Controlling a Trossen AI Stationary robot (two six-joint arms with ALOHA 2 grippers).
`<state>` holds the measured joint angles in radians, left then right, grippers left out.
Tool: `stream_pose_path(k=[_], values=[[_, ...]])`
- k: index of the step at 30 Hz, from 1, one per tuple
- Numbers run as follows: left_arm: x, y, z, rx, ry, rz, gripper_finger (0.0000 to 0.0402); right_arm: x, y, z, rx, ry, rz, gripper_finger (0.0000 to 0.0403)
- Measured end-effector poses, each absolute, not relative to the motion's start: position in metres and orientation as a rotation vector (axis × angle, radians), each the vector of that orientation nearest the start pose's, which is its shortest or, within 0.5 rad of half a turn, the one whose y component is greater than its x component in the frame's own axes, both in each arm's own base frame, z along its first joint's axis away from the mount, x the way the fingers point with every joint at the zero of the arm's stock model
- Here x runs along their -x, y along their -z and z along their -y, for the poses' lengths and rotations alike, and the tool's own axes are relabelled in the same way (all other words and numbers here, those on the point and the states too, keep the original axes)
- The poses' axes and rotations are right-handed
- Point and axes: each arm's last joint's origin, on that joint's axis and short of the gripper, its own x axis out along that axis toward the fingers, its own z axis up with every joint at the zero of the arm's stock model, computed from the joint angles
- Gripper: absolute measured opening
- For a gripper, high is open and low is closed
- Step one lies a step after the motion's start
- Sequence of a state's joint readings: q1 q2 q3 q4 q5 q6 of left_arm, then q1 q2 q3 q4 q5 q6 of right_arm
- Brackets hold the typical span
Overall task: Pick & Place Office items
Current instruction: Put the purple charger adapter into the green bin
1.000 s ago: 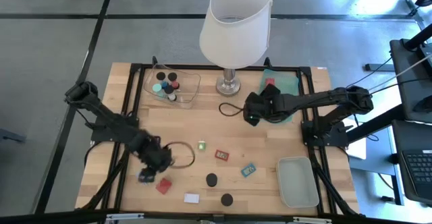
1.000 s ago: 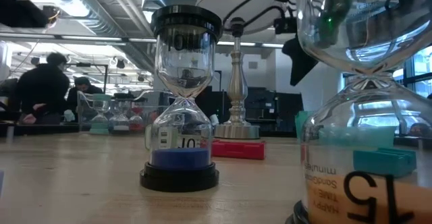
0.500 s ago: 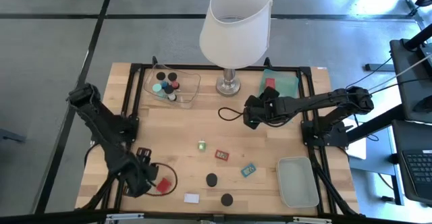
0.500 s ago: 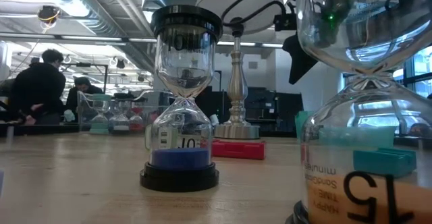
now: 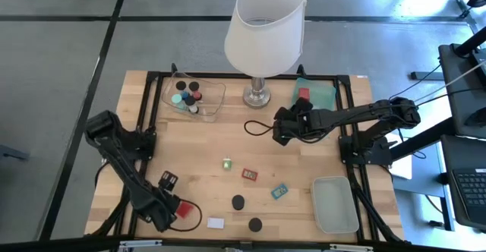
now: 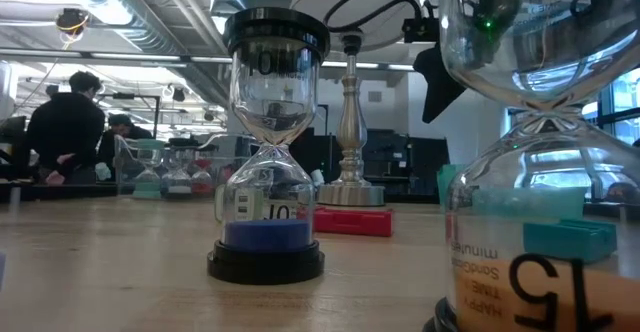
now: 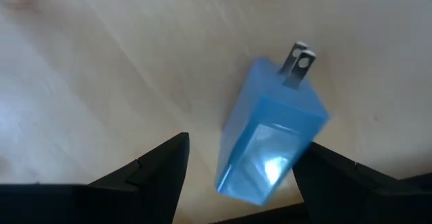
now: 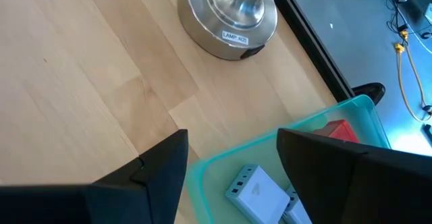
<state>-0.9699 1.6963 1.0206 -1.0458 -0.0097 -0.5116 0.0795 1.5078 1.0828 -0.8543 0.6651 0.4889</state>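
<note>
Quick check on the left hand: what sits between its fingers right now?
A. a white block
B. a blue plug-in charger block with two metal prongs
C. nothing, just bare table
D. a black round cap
B: the left wrist view shows a blue charger block, prongs pointing away, lying on the wooden table between the left hand's spread fingers.

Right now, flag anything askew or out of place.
The blue plug block lies on its side, skewed between the left gripper's fingers, prongs pointing away. Nothing else stands out. The right gripper waits by the teal tray.
</note>
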Motion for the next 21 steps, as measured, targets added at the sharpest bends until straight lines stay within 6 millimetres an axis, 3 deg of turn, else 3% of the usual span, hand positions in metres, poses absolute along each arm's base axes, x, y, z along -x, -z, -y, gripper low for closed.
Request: stream_pose_path(k=[6, 13, 21], values=[[-0.153, -0.149, 0.222, -0.513, 0.260, -1.677, 0.0216, -0.278, -0.234, -0.004, 0.052, 0.771, -1.036, 0.0230], [-0.162, -0.152, 0.216, -0.488, 0.159, -1.619, 0.0117, -0.278, -0.234, -0.004, 0.052, 0.771, -1.037, 0.0230], [-0.180, -0.175, 0.192, -0.225, -0.123, -1.499, 0.0113, -0.279, -0.234, -0.004, 0.046, 0.770, -1.025, 0.0230]])
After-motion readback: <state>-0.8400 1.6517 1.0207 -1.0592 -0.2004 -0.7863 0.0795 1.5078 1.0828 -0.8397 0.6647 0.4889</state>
